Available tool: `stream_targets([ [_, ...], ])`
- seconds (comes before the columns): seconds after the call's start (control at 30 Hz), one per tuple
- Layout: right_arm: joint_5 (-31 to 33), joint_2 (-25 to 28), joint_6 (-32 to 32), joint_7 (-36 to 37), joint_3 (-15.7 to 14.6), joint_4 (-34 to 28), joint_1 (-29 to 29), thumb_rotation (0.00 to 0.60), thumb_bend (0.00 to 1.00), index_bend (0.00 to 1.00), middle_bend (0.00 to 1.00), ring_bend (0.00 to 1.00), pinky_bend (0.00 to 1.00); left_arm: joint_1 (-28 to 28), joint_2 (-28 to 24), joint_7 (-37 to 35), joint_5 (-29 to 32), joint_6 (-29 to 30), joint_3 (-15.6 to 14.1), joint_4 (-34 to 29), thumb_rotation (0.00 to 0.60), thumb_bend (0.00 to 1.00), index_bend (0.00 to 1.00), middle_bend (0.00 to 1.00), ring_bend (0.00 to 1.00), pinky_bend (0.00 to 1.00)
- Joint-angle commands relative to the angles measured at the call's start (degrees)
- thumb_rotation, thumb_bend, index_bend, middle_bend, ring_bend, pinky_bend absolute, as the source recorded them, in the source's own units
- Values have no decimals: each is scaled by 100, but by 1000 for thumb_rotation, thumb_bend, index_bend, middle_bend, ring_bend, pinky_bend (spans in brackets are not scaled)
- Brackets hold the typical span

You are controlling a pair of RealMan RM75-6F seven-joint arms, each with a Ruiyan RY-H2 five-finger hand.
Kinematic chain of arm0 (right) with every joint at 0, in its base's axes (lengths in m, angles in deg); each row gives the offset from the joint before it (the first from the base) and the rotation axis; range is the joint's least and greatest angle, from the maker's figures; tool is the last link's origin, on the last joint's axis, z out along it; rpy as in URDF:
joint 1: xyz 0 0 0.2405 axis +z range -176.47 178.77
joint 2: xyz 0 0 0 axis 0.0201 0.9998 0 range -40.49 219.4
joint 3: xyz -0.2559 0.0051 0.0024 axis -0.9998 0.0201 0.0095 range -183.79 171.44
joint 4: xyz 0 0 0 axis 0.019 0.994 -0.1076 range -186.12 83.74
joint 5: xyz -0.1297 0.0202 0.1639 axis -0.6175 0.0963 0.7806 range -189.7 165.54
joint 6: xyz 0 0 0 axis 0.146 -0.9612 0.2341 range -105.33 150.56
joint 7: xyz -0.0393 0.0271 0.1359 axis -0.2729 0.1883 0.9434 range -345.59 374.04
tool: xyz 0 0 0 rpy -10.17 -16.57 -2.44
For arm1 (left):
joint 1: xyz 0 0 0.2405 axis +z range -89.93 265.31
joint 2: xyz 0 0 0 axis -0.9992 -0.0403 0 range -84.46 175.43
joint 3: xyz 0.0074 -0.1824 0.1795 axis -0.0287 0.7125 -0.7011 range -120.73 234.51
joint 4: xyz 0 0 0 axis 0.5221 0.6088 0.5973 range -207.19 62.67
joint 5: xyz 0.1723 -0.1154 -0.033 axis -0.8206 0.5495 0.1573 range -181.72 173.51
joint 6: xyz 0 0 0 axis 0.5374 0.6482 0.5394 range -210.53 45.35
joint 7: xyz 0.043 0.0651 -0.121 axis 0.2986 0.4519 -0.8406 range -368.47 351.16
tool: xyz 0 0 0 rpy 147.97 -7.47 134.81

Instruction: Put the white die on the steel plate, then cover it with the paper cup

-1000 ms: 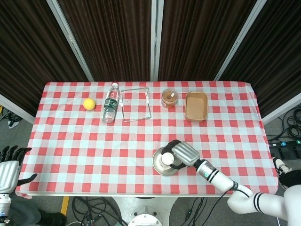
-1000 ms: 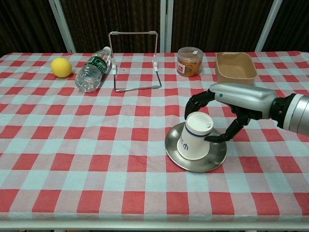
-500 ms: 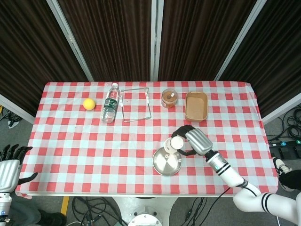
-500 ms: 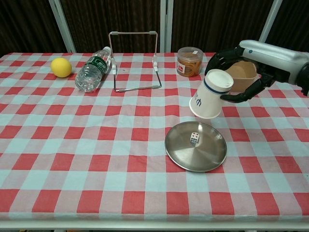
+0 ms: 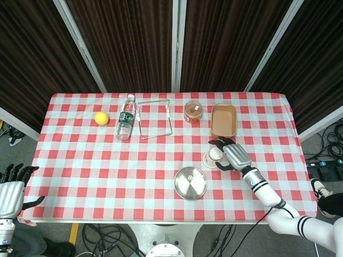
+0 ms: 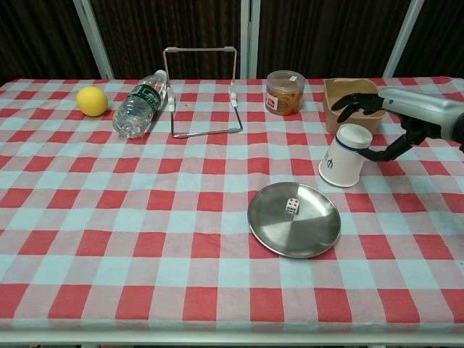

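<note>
The white die lies uncovered on the steel plate, near the table's front edge. In the head view the die shows as a small white square on the plate. The paper cup is mouth-down, just right of and behind the plate, standing on the cloth. My right hand holds it, fingers arched over its top and the thumb against its right side. From above, the right hand wraps the cup. My left hand hangs off the table's left front corner, fingers apart, holding nothing.
At the back stand a brown paper tray, a snack jar, a wire stand, a water bottle lying on its side and a lemon. The red-checked tablecloth covers the table.
My right hand lifted the cup off the plate, uncovering the die, carried it right and back, and has now brought it down beside the plate. The left hand stayed put.
</note>
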Motion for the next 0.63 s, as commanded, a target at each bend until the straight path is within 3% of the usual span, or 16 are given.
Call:
stream_targets([
  [0.03, -119, 328, -580, -196, 9, -434, -280, 600, 303, 1, 96, 0, 62, -12, -7, -23, -35, 6, -1, 10, 600, 7, 195, 196, 88, 0],
  [0.2, -284, 1085, -1792, -725, -135, -1237, -1045, 600, 303, 0, 114, 0, 58, -22, 7, -82, -167, 108, 4, 76, 600, 7, 195, 196, 88, 0],
  [0.37, -385, 1700, -2915, -1071, -515, -1731, -2033, 600, 287, 3, 130, 0, 58, -49, 123, 88, -300, 218, 18, 164, 600, 7, 196, 196, 88, 0],
  [0.47, -460, 1900, -3345, -1064, -721, -1889, -2494, 600, 226, 11, 131, 0, 58, -101, 189, 153, -378, 195, 9, 123, 600, 8, 196, 196, 88, 0],
  [0.63, -529, 1928, -3818, -1024, -822, -1935, -2996, 600, 229, 17, 132, 0, 58, -167, 304, 291, -442, 236, 62, 135, 600, 7, 195, 196, 88, 0],
])
